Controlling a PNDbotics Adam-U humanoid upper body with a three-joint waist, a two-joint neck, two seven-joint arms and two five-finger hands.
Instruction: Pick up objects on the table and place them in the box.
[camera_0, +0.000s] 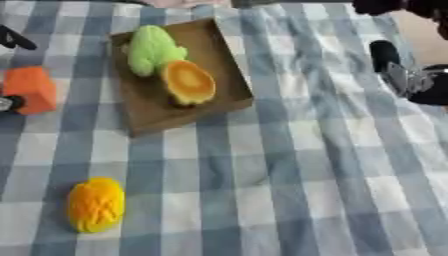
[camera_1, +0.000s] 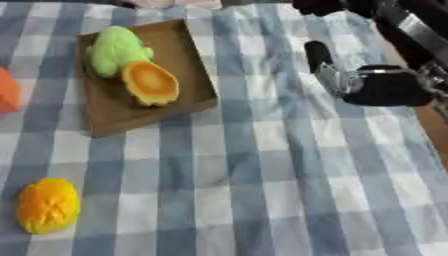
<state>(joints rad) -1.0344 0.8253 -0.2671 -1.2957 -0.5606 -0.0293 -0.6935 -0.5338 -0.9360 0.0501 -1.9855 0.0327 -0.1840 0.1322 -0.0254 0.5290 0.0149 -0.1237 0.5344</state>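
A shallow brown box (camera_0: 144, 117) lies on the checked cloth, upper left of centre. Inside it are a green soft toy (camera_0: 152, 49) and an orange round toy (camera_0: 189, 81), touching each other. A yellow mango-shaped toy (camera_0: 96, 204) lies on the cloth at the lower left. An orange block (camera_0: 31, 89) sits at the left edge, with parts of my left hand (camera_0: 16, 39) showing above and below it; how the hand meets it is hidden. My right hand (camera_1: 378, 86) hovers at the right, well clear of the box, one finger straight, holding nothing.
The blue-and-white checked cloth (camera_0: 289, 180) covers the table and is wrinkled to the right of the box. My right forearm (camera_1: 411, 27) comes in from the upper right corner.
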